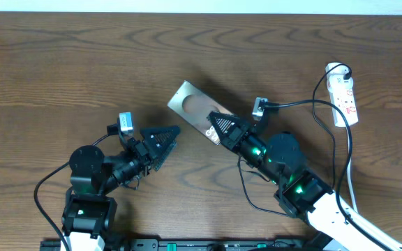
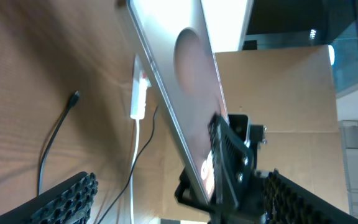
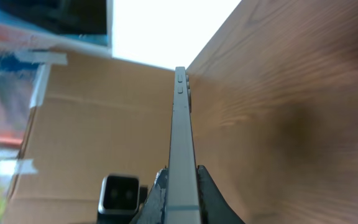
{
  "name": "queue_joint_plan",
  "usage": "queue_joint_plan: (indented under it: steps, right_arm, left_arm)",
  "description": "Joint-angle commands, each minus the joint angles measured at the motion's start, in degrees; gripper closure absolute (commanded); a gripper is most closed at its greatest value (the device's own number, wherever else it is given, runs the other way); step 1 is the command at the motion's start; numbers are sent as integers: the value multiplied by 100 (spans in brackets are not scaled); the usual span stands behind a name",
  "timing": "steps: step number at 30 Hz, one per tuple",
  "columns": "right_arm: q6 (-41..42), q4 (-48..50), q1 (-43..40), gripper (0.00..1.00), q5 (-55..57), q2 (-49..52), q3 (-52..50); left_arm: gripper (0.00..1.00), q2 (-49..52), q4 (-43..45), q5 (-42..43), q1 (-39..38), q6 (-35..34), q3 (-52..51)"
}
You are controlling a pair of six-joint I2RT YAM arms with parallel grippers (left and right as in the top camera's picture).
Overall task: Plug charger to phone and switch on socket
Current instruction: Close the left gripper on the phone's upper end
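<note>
The phone (image 1: 195, 108), silvery with a pinkish oval and a silvery edge, sits at mid-table. My right gripper (image 1: 218, 127) is shut on its near short end. In the right wrist view the phone (image 3: 180, 124) shows edge-on, with the right gripper (image 3: 184, 190) pinching it from both sides. My left gripper (image 1: 167, 139) is open just left of the phone and apart from it. In its own view the left gripper (image 2: 179, 199) holds nothing, and the phone (image 2: 185, 74) rises ahead. The charger's tip (image 2: 74, 98) lies on the table. The white socket (image 1: 344, 94) lies at the far right.
A black plug (image 1: 340, 70) sits in the socket's far end, and a white cord (image 1: 351, 174) runs from the socket toward the front edge. Thin black cables loop between the socket and the right arm. A cardboard wall (image 3: 92, 124) stands beyond the table.
</note>
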Motion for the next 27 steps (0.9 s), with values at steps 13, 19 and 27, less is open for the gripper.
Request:
queue_joint_plan:
  steps: [13, 19, 27]
  right_arm:
    - [511, 428, 496, 99, 4, 249, 50]
    - [638, 1097, 732, 99, -24, 662, 50]
    - [721, 1137, 791, 99, -35, 774, 50]
  left_arm:
    - [25, 474, 791, -413, -13, -389, 7]
    - [27, 820, 1167, -385, -13, -466, 7]
    - [46, 1012, 1294, -363, -11, -678, 7]
